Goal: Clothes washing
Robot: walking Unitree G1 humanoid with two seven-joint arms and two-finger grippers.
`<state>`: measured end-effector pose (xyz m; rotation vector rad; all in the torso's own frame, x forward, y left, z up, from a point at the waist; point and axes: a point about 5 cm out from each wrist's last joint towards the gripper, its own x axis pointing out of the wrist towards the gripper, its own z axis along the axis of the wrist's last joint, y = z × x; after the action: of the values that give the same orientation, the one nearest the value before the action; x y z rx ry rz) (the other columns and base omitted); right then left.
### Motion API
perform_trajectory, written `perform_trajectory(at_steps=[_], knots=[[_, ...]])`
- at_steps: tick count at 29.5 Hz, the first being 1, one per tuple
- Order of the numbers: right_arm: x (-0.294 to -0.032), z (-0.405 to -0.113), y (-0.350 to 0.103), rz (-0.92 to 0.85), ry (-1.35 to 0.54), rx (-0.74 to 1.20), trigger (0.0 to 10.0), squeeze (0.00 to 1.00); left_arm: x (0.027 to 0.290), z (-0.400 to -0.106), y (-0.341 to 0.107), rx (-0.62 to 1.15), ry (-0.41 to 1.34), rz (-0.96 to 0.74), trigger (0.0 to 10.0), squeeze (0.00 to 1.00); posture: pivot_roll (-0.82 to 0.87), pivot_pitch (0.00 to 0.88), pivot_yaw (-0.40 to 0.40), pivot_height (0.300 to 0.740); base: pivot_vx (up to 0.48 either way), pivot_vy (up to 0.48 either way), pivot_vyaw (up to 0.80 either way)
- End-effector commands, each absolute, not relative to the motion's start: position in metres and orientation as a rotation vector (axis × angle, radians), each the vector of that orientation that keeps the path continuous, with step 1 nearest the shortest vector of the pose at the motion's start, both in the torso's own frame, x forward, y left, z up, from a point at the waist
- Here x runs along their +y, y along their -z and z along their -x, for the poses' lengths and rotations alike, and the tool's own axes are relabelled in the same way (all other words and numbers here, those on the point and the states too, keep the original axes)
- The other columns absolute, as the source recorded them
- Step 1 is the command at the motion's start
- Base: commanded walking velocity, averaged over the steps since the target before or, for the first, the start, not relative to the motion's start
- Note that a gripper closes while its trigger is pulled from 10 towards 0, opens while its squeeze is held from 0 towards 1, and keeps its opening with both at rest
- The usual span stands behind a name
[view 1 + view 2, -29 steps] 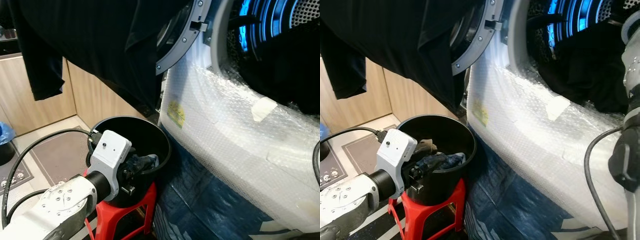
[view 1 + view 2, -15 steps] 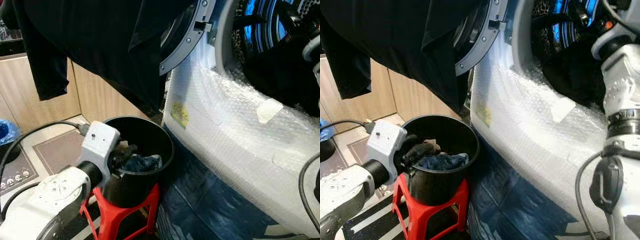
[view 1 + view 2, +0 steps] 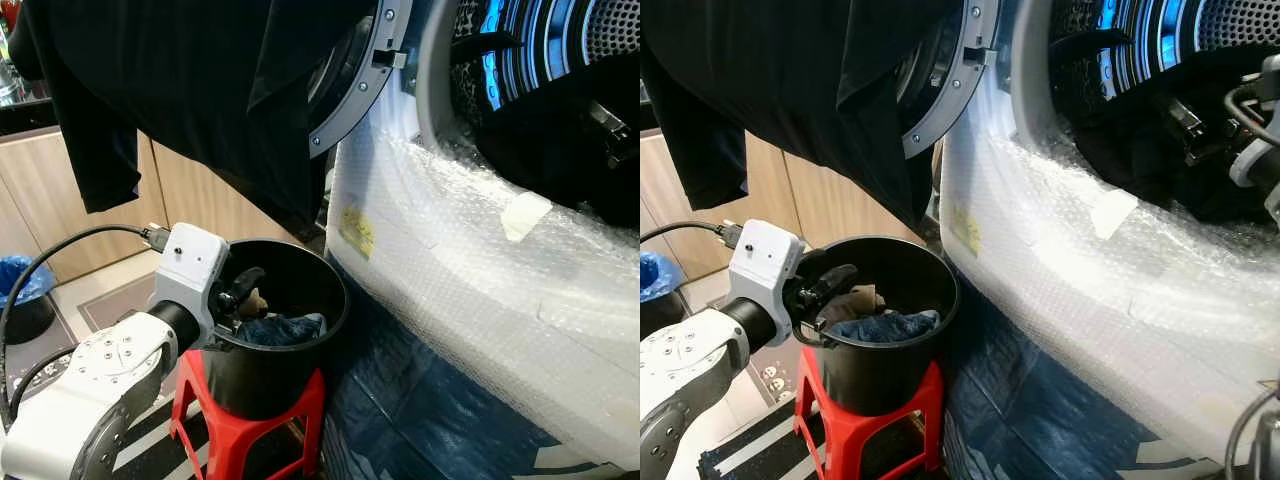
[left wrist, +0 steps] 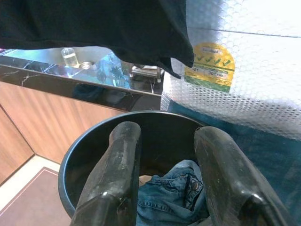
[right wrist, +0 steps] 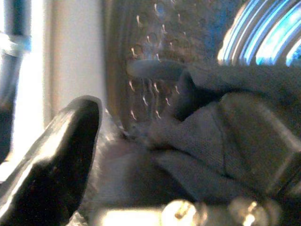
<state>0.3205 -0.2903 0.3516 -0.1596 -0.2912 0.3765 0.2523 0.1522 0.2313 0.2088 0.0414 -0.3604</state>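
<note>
Closest to me, my left pincer (image 3: 243, 291) sits at the near rim of the black bucket (image 3: 325, 320), its fingers (image 4: 120, 160) spread apart with nothing between them, pointing over the opening. The bucket stands on a red stool (image 3: 290, 420). Inside it lies a pair of blue jeans (image 4: 171, 195), crumpled at the bottom, with a bit of tan cloth (image 3: 852, 300) just beside them.

Past the bucket, the washing machine (image 3: 470, 290) stands wrapped in bubble wrap, a yellow sticker (image 3: 354, 230) on its front. Its round door (image 3: 355, 85) hangs open, with a black garment (image 3: 190, 90) draped over it.

Farther in, my right pincer (image 3: 1200, 125) reaches into the drum (image 3: 1230, 25), resting against dark clothes (image 3: 1140, 150) heaped at the mouth. I cannot tell whether it is open or closed there.
</note>
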Motion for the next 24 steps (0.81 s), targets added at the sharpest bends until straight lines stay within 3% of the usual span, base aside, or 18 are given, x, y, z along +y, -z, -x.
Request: perform_trajectory(at_steps=[1,9,17,24], knots=[[-0.28,-0.308,-0.357,0.153,-0.491,-0.303,10.0,0.0,0.151,-0.254,-0.233,0.023,0.361,-0.225,10.0,0.0,0.0,0.013,-0.111,0.74,0.0,0.0,0.0],[-0.258,-0.282,-0.341,0.216,-0.644,-0.258,10.0,0.0,0.158,-0.259,-0.231,0.033,0.323,-0.237,10.0,0.0,0.01,0.016,-0.108,0.74,0.0,0.0,0.0],[-0.234,-0.256,-0.321,0.12,-0.817,-0.339,10.0,0.0,0.163,-0.262,-0.227,-0.012,0.281,-0.27,10.0,0.0,0.01,0.001,-0.103,0.74,0.0,0.0,0.0],[-0.201,-0.246,-0.268,-0.015,-0.956,-0.224,10.0,0.0,0.158,-0.266,-0.203,0.018,0.341,-0.343,10.0,0.0,0.01,0.0,-0.09,0.74,0.0,0.0,0.0]])
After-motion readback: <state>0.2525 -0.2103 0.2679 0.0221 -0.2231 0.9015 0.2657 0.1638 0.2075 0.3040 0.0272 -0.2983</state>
